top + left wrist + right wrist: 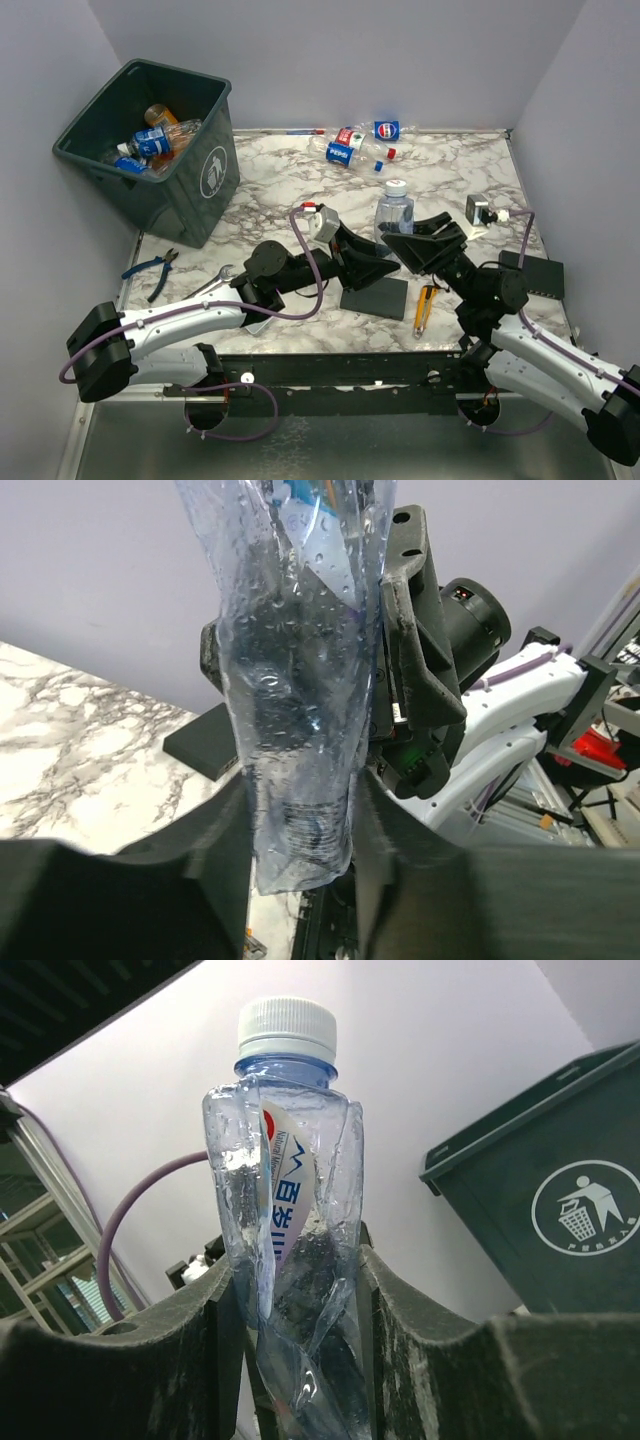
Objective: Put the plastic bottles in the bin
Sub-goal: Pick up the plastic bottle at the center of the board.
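Note:
A crushed clear plastic bottle [394, 212] with a white cap stands upright above the middle of the table, held from both sides. My left gripper [383, 252] is shut on its lower body [300, 680], the fingers [385, 840] pressing its sides. My right gripper [295, 1300] is shut on the same bottle [285, 1160] from the opposite side. The dark grey-green bin [205, 175] stands at the far left with several bottles [150, 140] inside; its litter symbol shows [585, 1208]. More bottles [345, 145] lie at the table's far edge.
A black flat pad [375, 297] and a yellow utility knife [425, 307] lie under the grippers. Blue pliers [150, 268] and a wrench [212, 283] lie near the bin's front. A black box [535, 275] sits at the right edge.

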